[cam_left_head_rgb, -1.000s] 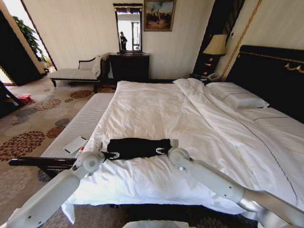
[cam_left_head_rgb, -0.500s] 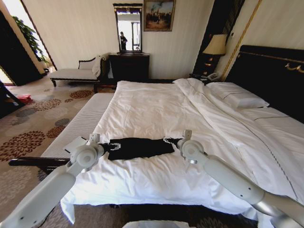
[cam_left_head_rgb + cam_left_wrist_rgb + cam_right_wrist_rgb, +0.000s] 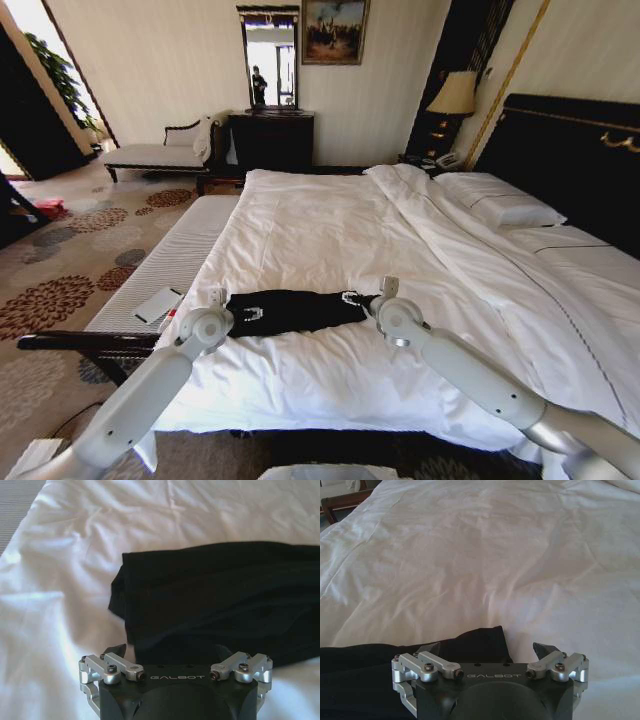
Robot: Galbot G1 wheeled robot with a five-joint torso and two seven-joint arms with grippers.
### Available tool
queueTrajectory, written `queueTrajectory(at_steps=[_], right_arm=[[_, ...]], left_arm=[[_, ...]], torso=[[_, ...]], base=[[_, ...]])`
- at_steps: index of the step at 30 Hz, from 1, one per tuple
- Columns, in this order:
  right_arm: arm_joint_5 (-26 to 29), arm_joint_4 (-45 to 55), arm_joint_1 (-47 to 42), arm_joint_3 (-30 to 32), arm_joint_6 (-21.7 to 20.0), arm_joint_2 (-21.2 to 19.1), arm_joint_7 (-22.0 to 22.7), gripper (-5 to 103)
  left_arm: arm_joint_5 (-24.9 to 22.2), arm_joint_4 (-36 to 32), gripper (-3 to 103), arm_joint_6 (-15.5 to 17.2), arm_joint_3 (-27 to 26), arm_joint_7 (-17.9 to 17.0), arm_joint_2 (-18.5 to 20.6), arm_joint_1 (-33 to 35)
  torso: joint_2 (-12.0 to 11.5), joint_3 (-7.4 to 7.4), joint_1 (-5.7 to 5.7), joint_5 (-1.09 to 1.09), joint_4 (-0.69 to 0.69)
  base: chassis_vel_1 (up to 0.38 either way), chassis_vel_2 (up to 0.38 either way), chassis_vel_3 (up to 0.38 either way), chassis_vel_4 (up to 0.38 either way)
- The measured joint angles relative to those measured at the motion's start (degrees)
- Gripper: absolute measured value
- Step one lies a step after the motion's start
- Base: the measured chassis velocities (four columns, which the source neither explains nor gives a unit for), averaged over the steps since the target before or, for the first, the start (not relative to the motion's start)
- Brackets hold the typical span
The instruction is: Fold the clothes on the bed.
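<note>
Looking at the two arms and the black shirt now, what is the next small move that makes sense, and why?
Probably lower both tools onto the shirt's ends and close. The black T-shirt lies in a narrow band on the bed; the left tool and right tool sit open, one over each end, gripping nothing.

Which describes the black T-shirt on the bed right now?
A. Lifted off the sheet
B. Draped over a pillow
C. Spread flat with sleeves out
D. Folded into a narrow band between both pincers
D: the T-shirt lies as a narrow band on the bed, with the left pincer and right pincer at its ends.
</note>
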Motion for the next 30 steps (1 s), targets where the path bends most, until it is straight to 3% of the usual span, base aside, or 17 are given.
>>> queueTrajectory(at_steps=[5,8,13,17,21,27,30], right_arm=[[-0.6,-0.9,-0.2,0.7,0.1,0.0,-0.9,100],[-0.7,-1.3,-0.3,0.9,0.4,0.1,-1.2,100],[-0.7,-1.4,-0.1,0.5,0.6,0.5,-1.2,100],[-0.6,-1.1,-0.4,0.1,0.6,0.6,-1.0,100],[-0.6,-1.1,-0.7,0.4,0.6,0.5,-0.9,100],[-0.8,-1.1,-1.0,1.0,0.7,0.3,-0.9,100],[-1.1,-1.0,-1.1,1.1,0.7,0.3,-0.9,100]], left_arm=[[-1.9,-6.4,100,0.0,-1.9,-1.1,4.3,2.9],[-4.0,-8.0,100,0.0,-3.5,-1.1,3.5,0.7],[-4.6,-2.0,100,0.0,-1.5,-2.1,-4.0,-9.0],[0.0,8.7,100,0.0,4.1,-2.7,-14.0,-16.2],[3.5,14.2,100,0.0,6.7,-4.5,-18.3,-17.6],[4.4,13.8,100,0.0,8.5,-6.2,-17.5,-16.6],[3.2,10.6,100,0.0,8.6,-6.6,-14.6,-14.9]], torso=[[0.0,0.0,0.0,0.0,0.0],[0.0,0.0,0.0,0.03,-0.03],[0.0,0.0,0.0,0.0,-0.04],[0.0,0.02,0.03,0.0,-0.06],[0.0,0.02,0.03,0.01,-0.06],[0.0,0.01,0.02,-0.01,-0.02],[0.0,0.01,0.02,0.0,-0.01]], base=[[0.0,0.0,0.0,0.0],[0.0,0.0,0.0,0.0],[0.0,0.0,0.0,0.0],[0.0,0.0,0.0,0.0],[0.0,0.0,0.0,0.0],[0.0,0.0,0.0,0.0],[0.0,0.0,0.0,0.0]])
